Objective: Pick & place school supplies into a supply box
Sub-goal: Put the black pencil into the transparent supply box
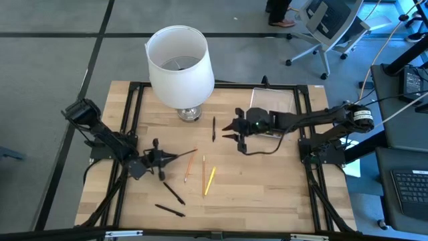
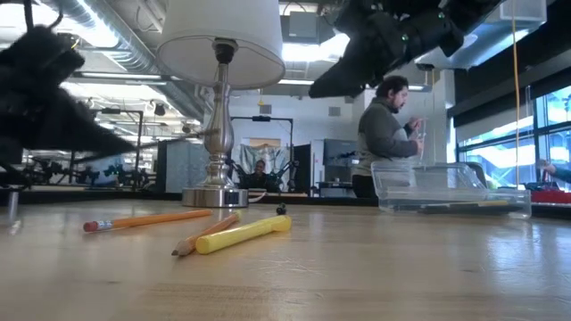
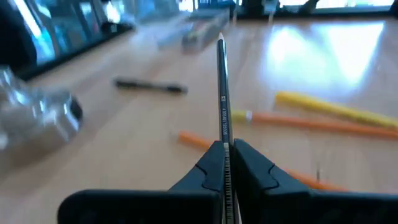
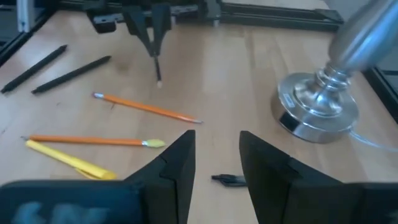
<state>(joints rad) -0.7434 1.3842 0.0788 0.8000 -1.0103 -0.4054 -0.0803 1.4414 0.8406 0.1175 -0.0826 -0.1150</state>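
High view: left arm reaches from the table's point(image 1: 267, 194) left edge toward the middle; left tool point(image 1: 175, 156) is pinched on a dark pencil point(image 1: 184, 154) pointing right. Right arm stretches in from the right, its right tool point(image 1: 235, 130) spread and hanging beside the supply box point(image 1: 273, 102), near a black pen point(image 1: 214, 128). Two orange pencils and a yellow pen point(image 1: 210, 180) lie mid-table; two more black pens lie nearer the front edge.
Low view: lamp point(image 2: 218, 107) stands at the back left; the clear box point(image 2: 451, 189) sits on the right with thin items inside; a person point(image 2: 386, 134) stands beyond.
Left wrist view: fingers point(image 3: 252, 168) are pressed together on the dark pencil point(image 3: 222, 87), lifted clear of the table.
Right wrist view: fingers point(image 4: 177, 168) stand apart, nothing between them; the lamp base point(image 4: 317, 109) is just beside.
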